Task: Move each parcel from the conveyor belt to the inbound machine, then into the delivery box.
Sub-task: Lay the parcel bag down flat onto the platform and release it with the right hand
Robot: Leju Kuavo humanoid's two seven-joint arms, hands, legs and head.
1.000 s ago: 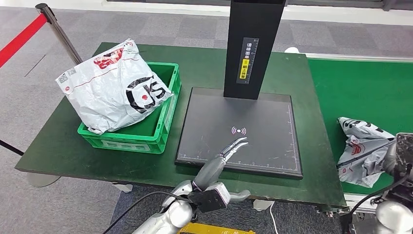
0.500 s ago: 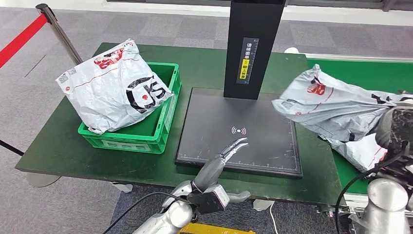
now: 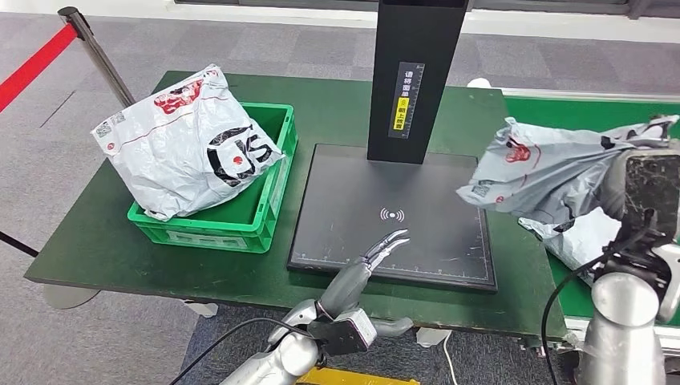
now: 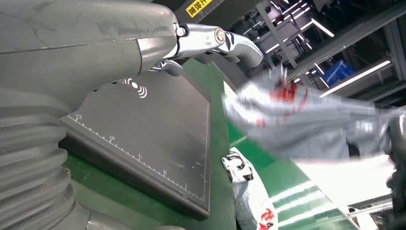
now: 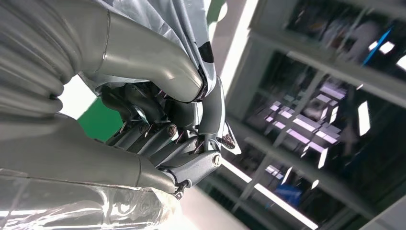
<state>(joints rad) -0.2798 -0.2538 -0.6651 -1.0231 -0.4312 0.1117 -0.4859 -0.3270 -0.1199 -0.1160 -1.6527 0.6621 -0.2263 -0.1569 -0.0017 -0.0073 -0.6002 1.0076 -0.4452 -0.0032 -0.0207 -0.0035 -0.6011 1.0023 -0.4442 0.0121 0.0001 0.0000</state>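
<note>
Left robot hand [image 3: 383,245] rests with fingers apart and empty at the inbound machine's [image 3: 393,212] near edge. Right robot hand [image 5: 167,129], clamped on the lifted parcel [image 3: 545,172], should lower it flat, apparently label-up, onto the plate.

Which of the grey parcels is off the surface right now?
The parcel held up by the right hand beside the scanner plate. The other one sits in the green crate.

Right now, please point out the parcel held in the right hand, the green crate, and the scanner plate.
held parcel [image 3: 545,172], head view, crumpled grey middle
green crate [image 3: 210,230], head view, front wall
scanner plate [image 3: 353,188], head view, bare dark surface
</note>
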